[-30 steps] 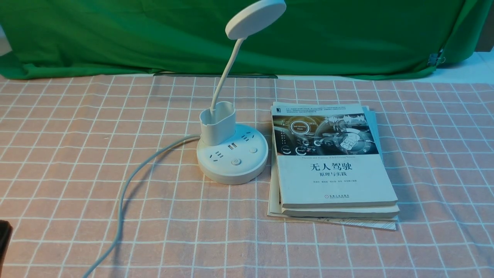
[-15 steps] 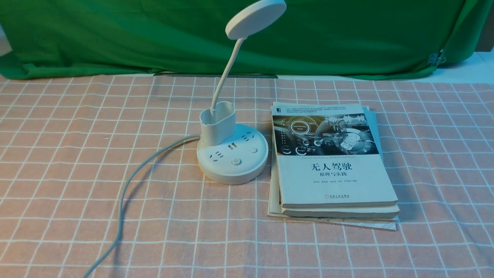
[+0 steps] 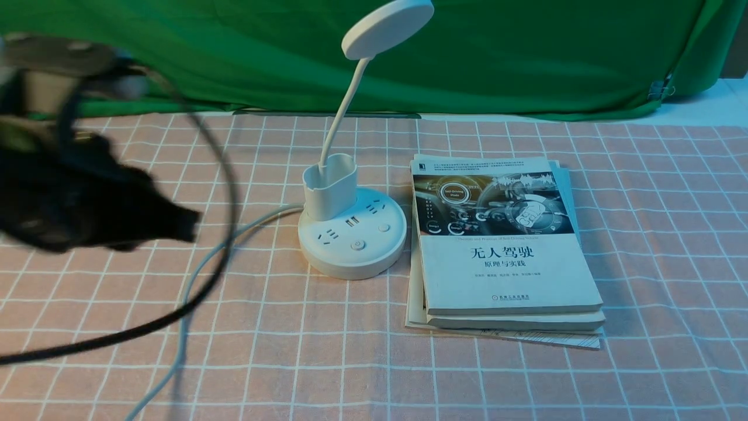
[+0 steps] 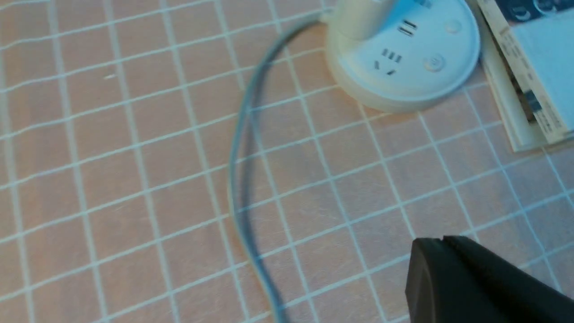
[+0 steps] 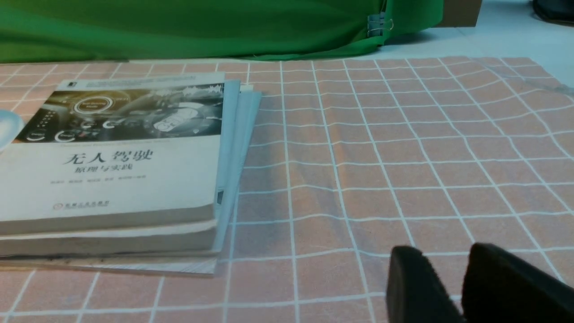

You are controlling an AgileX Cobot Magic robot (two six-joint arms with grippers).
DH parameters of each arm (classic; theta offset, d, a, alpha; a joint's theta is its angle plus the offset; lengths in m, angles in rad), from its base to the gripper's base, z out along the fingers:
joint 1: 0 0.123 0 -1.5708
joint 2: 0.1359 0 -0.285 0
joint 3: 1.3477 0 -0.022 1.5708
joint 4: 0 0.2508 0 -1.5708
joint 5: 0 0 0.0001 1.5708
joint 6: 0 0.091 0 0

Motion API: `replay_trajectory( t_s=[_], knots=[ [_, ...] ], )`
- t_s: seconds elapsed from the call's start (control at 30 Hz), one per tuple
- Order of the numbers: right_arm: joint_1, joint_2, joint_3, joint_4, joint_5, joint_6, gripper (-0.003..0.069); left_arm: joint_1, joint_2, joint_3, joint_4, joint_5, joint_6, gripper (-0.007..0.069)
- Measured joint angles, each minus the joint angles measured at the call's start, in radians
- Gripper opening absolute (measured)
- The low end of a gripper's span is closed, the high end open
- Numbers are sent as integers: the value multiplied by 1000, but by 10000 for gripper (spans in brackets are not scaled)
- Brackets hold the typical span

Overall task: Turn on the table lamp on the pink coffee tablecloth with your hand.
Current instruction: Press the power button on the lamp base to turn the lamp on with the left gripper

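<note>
The white table lamp (image 3: 352, 234) stands mid-table on the pink coffee tablecloth (image 3: 526, 380), its disc head (image 3: 387, 27) raised on a thin neck and unlit. Its round base with sockets and buttons shows in the left wrist view (image 4: 403, 58). The grey-white cord (image 3: 193, 280) runs from the base toward the near left. My left gripper (image 3: 190, 225) is a blurred black shape above the cloth, left of the lamp and apart from it. In its wrist view (image 4: 441, 240) the jaws are pressed together, empty. My right gripper (image 5: 444, 255) hovers low over bare cloth, jaws slightly apart, empty.
A stack of books (image 3: 502, 245) lies right beside the lamp base, also in the right wrist view (image 5: 112, 170). A green backdrop cloth (image 3: 526, 52) hangs along the far edge. A black cable (image 3: 222, 193) loops from my left arm over the cord.
My left arm has swung into the front view from the left, blurred with motion, its tip now pointing toward the lamp base. The lamp, cord and books have not moved.
</note>
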Motion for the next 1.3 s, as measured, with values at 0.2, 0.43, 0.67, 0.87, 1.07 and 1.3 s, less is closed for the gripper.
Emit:
replay_trajectory(
  t_s=[0.2,0.43,0.67,0.87,1.07,1.3],
  knots=[
    [0,0,0,0,0,0,238,-107,272,-165,-24,-66,2,21],
    [0,0,0,0,-1,0,238,-112,541,-368,-68,-80,19,21],
    [0,0,0,0,-1,0,237,-131,721,-501,-72,-95,54,21],
    [0,0,0,0,-1,0,238,-180,778,-511,-63,-161,79,21],
    [0,0,0,0,-1,-1,238,-192,818,-511,-46,-238,80,21],
    [0,0,0,0,1,-1,238,-192,856,-514,-35,-248,80,21]
  ],
)
